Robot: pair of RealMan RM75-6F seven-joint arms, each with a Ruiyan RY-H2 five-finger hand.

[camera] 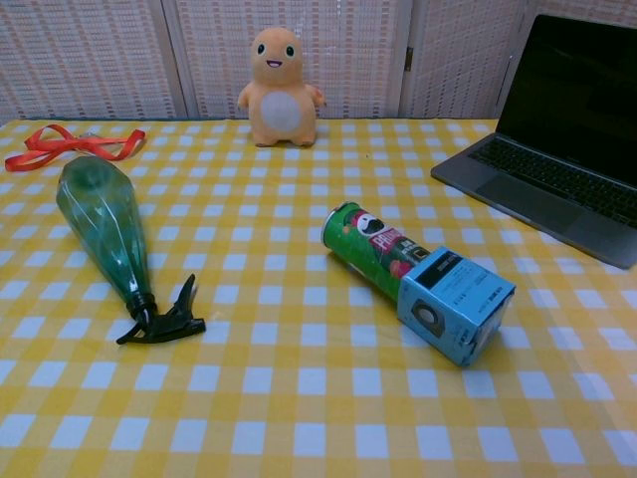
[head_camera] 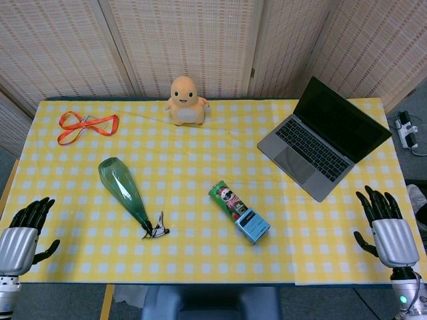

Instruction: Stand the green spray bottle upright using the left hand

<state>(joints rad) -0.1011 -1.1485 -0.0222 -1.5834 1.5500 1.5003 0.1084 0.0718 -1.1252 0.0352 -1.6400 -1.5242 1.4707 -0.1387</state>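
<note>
The green spray bottle lies on its side on the yellow checked tablecloth, left of centre. Its wide base points to the far left and its black trigger nozzle points toward the front. My left hand hovers at the table's front left corner, well left of the bottle, with fingers apart and nothing in it. My right hand is at the front right corner, fingers spread and holding nothing. The chest view shows neither hand.
A green chips can lies on its side at centre with a blue box at its near end. An open laptop sits at the right, an orange plush toy at the back, an orange lanyard at back left.
</note>
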